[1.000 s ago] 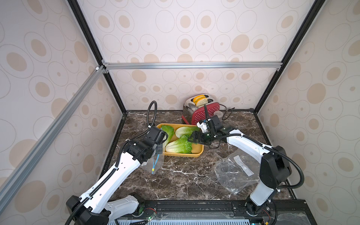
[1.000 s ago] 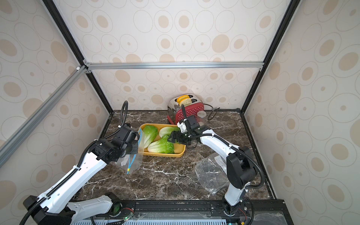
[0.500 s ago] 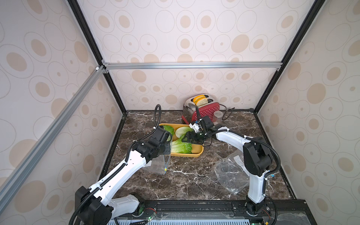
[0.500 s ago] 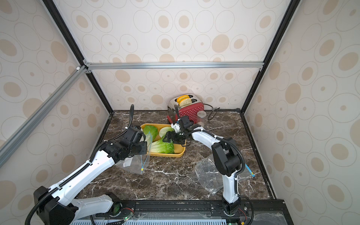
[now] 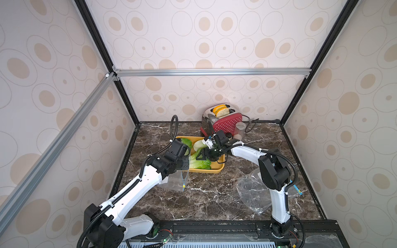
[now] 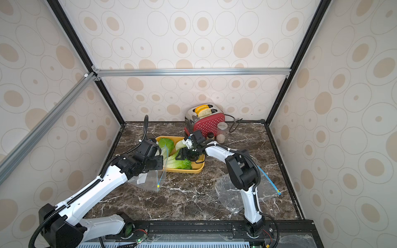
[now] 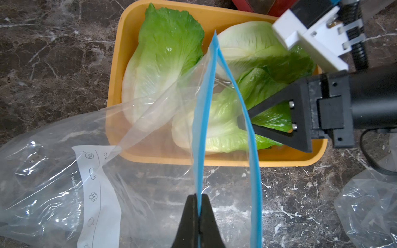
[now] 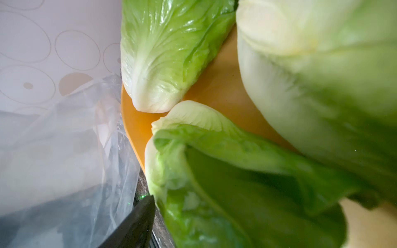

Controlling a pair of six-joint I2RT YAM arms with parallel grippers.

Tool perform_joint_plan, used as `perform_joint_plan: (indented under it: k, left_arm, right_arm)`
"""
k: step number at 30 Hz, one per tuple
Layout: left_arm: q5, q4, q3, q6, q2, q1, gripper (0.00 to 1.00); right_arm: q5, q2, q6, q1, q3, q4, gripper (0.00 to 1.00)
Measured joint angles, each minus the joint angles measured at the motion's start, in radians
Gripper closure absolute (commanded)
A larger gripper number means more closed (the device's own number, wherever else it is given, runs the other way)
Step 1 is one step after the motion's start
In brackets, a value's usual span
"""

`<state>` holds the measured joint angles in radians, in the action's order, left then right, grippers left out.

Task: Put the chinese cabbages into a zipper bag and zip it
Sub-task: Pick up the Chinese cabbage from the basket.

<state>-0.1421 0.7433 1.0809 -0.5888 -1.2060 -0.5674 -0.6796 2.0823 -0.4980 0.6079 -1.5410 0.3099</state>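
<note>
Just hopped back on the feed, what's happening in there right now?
The left gripper is shut on the blue zip edge of a clear zipper bag, holding its mouth open beside the yellow tray. The right gripper is down in the tray with its jaws around the leafy end of the front cabbage; a firm grip isn't clear. The other two cabbages lie beside it; none is bagged yet.

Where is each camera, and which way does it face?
Top view: high in front, looking down at the yellow tray; left arm, right arm show.
Top view: beside it, same aim, same arms; toaster behind.
Left wrist: on its arm, facing past left fingers shut on the zipper bag.
Right wrist: on its arm, close over the chinese cabbages; one right finger shows.
Shared: both wrists see tray and cabbages.
</note>
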Motion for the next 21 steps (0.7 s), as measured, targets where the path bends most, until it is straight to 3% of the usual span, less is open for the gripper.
perform_joint_plan:
  k: [11, 21]
  left_arm:
    - [-0.041, 0.018, 0.0, -0.001, 0.017, 0.0, 1.0]
    - [-0.074, 0.1, 0.021, 0.002, 0.03, 0.0, 1.0]
  right_arm:
    - [-0.006, -0.038, -0.042, 0.003, 0.045, -0.065, 0.83]
    - [0.015, -0.161, -0.106, 0.0, 0.099, -0.098, 1.0]
